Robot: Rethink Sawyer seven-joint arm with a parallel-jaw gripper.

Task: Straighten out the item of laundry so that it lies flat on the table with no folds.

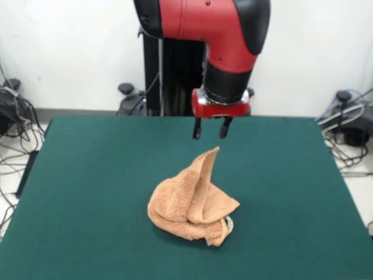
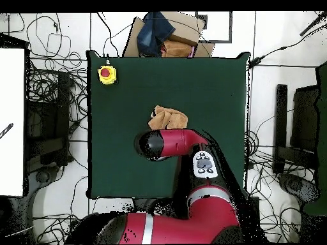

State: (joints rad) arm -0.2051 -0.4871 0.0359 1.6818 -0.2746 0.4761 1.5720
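The peach-orange towel (image 1: pixel 189 204) lies crumpled in a heap at the middle of the dark green table (image 1: pixel 87 175). One corner stands up in a peak just under my gripper. A small white tag shows at the heap's lower right. My gripper (image 1: pixel 210 131) hangs right above that peak, open and holding nothing, with a small gap between its fingertips and the cloth. In the overhead view the towel (image 2: pixel 168 118) shows partly beside the arm on the table (image 2: pixel 217 96); the arm's head hides the gripper there.
A yellow box with a red button (image 2: pixel 107 74) sits on one table corner. A cardboard box with dark cloth (image 2: pixel 165 35) stands just beyond the table edge. Cables and equipment lie on the floor around the table.
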